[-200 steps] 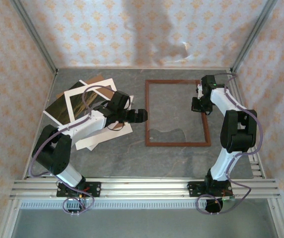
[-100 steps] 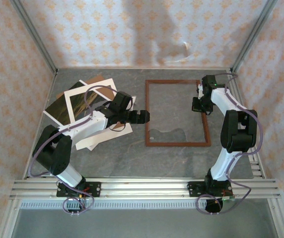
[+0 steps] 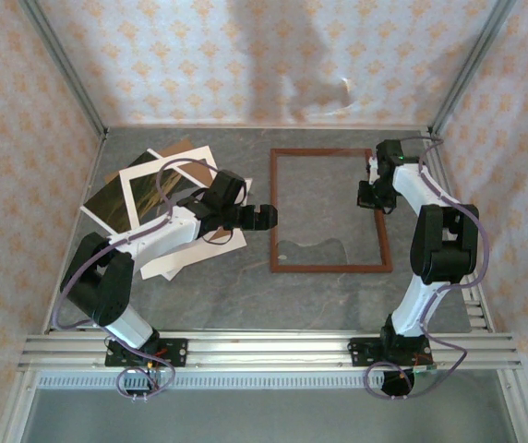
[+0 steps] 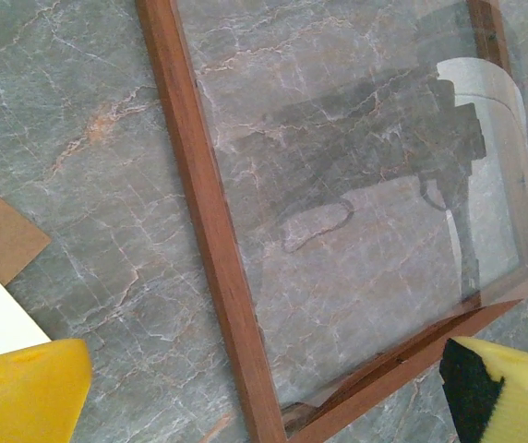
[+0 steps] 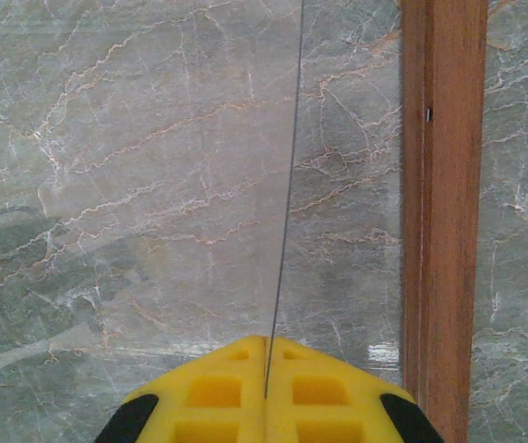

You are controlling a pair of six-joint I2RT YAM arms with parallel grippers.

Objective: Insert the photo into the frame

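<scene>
my table (image 3: pixel 246 295) is grey with a marble-veined pattern. the frame (image 3: pixel 329 269) lies flat on its right half, with a clear sheet (image 4: pixel 356 277) in its opening and one edge of the sheet curling up. close by on the left sits a skewed pile: the photo (image 3: pixel 107 205), a white mat (image 3: pixel 144 168) over it, and brown cardboard (image 3: pixel 183 148) poking out at the far side.

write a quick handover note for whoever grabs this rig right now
Left gripper: open, empty, by the frame's left rail.
Right gripper: shut on the edge of a clear pane, beside the right rail.
The photo lies in the pile at the table's left, partly under the white mat.
Done: nothing with the photo yet.
Left: pick up the photo and lay it in the frame.
</scene>
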